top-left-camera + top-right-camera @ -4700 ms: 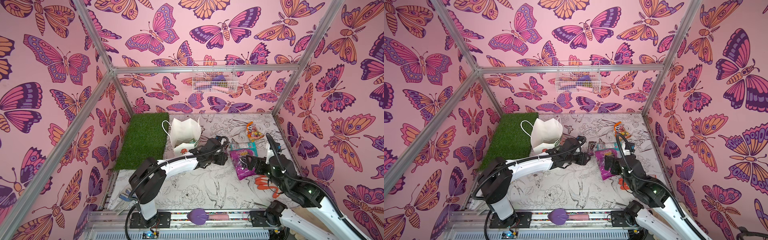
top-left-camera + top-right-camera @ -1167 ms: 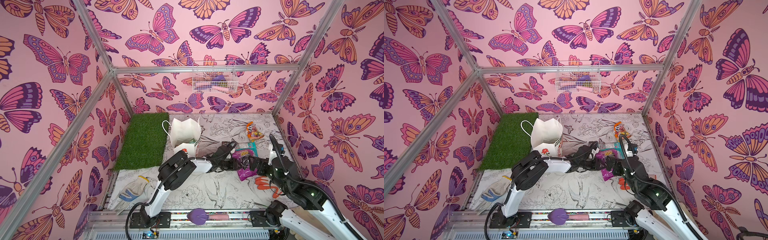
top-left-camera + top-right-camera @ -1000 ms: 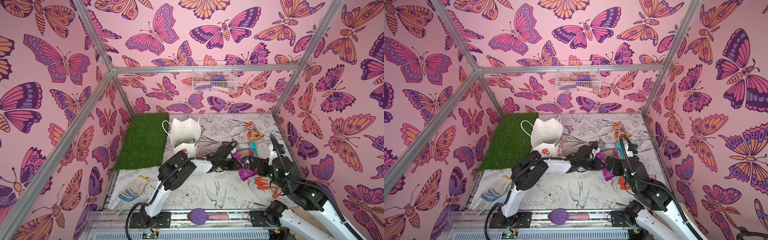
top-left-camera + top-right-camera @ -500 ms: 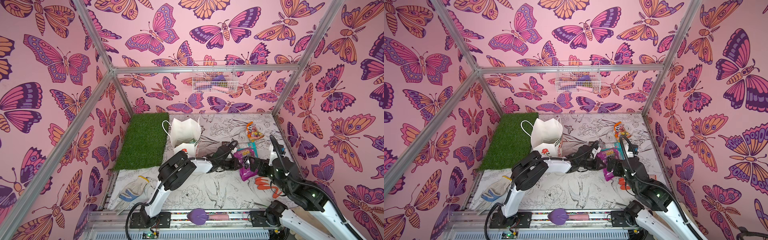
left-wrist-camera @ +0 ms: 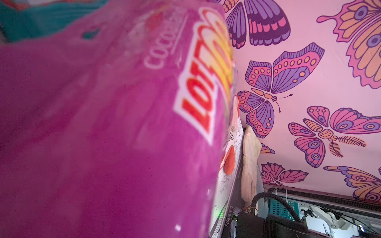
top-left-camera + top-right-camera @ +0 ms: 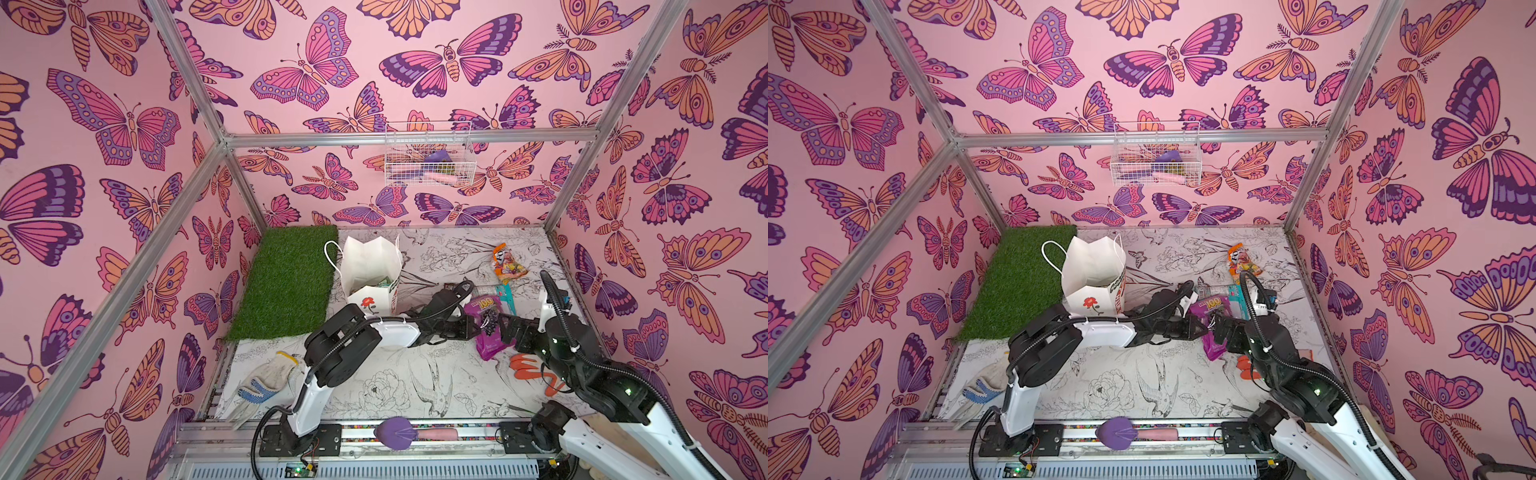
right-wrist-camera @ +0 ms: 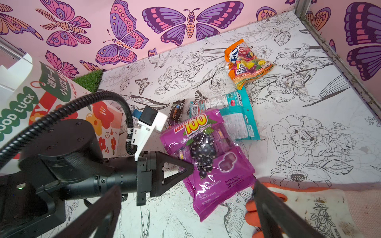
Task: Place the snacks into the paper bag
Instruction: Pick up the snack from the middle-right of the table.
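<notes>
Since the purple glossy plastic grape-gummy bag (image 7: 208,156) is a soft film pouch with loose sweets inside, I'd expect it to be light, slick-skinned and floppy. It will sag from wherever it is held rather than keep its shape. It sits right at the tips of the left gripper (image 7: 190,168), whose jaws are pinched tight on the bag's side edge about halfway along its length. The frames don't show whether its lower end has left the flower-printed white surface (image 7: 309,144).

A mid-edge pinch on thin film looks workable but not generous: both ends can droop and the contents can slide. The flat sealed seam at either end would probably give a firmer hold.

The right gripper (image 7: 186,184) faces the left one from across the bag, spread wide and holding nothing.

Just past the left gripper's tips, a teal flat plastic packet (image 7: 237,117) lies partly under the bag's top end. A brown bar wrapper (image 7: 175,113) lies beside it, and an orange glossy packet (image 7: 247,63) sits well beyond. A flat orange glove (image 7: 268,197) lies beneath the right gripper.

Back behind the left gripper, close beside its arm, stands the white paper gift bag (image 6: 370,266) with its mouth open upward — a limp pouch may catch on that rim.
</notes>
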Tool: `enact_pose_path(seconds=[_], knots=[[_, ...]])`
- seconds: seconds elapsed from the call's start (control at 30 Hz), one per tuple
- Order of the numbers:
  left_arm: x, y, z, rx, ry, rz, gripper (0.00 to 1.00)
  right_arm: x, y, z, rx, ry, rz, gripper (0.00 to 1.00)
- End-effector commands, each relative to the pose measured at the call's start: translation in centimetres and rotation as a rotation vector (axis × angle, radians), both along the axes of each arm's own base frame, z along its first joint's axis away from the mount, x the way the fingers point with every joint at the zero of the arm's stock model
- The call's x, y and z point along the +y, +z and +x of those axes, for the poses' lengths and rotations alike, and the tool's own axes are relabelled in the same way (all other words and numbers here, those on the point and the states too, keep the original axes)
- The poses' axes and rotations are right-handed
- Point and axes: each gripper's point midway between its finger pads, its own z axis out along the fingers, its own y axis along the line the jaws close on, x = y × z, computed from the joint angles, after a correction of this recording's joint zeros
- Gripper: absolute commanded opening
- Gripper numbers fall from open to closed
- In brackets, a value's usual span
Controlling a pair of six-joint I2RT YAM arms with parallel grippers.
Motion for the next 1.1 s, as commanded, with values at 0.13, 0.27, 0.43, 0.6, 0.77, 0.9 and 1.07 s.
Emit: enact_pose_path(seconds=[0.13, 0.27, 0.43, 0.6, 0.77, 0.9, 1.07], knots=[[0.5, 4.8, 0.5, -0.145, 0.011, -0.037, 0.00, -0.7, -0.1, -0.1, 0.001, -0.030, -0.002, 1.00], [0.6, 5.5, 0.4, -0.163, 0.010, -0.040, 0.00, -0.7, 0.0, -0.1, -0.001, -0.031, 0.001, 1.00], [0.6, 6.8, 0.1, -0.193, 0.004, -0.046, 0.00, -0.6, 0.1, -0.1, -0.001, -0.030, 0.002, 1.00], [0.7, 8.0, -0.2, -0.241, -0.009, -0.029, 0.00, -0.6, 0.3, 0.0, -0.003, -0.029, 0.004, 1.00], [0.9, 9.3, -0.4, -0.282, -0.010, -0.021, 0.00, -0.5, 0.5, 0.0, -0.006, -0.028, 0.006, 1.00], [1.1, 10.2, -0.6, -0.305, -0.015, -0.021, 0.00, -0.4, 0.5, 0.1, -0.007, -0.024, 0.009, 1.00], [1.3, 11.2, -0.7, -0.338, -0.015, -0.011, 0.00, -0.2, 0.6, 0.2, -0.005, -0.020, 0.013, 1.00]])
